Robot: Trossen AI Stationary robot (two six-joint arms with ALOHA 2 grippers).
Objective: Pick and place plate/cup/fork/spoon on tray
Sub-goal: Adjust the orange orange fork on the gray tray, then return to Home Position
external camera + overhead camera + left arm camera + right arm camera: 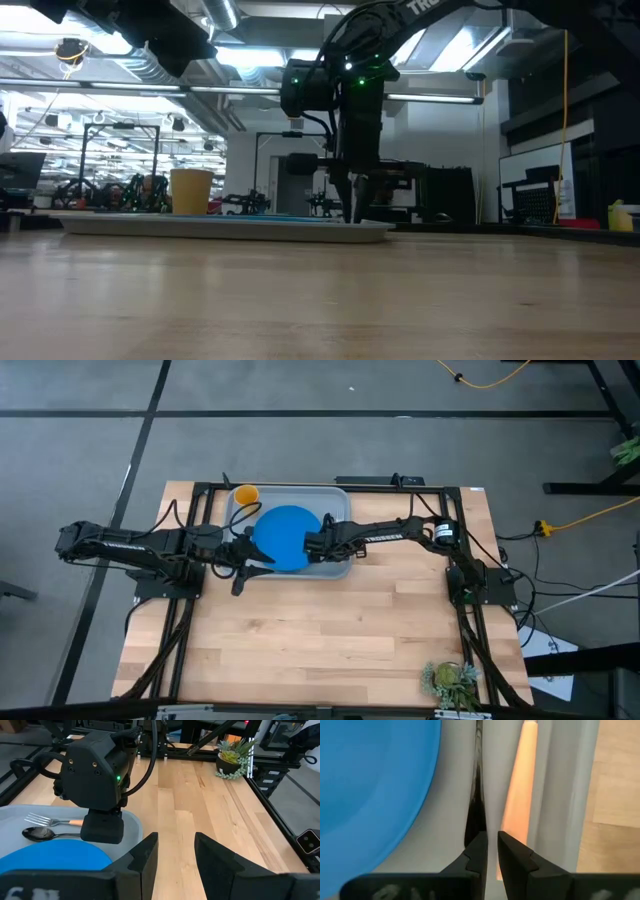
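Observation:
The grey-blue tray lies at the table's far middle. On it rest the blue plate, the yellow cup in its far left corner, the dark spoon and the orange-handled fork, side by side right of the plate. My right gripper points down over the handles of the spoon and fork, its fingers a narrow gap apart with bare tray between them. My left gripper is open and empty over the table by the tray's near left edge. My right gripper comes from above, pointing down. One finger stands over the end of the spoon's handle, which lies flat on the tray and not between the fingers. I cannot tell whether the finger touches it.
A small potted plant stands at the table's near right corner. Bare wooden table lies open in front of the tray.

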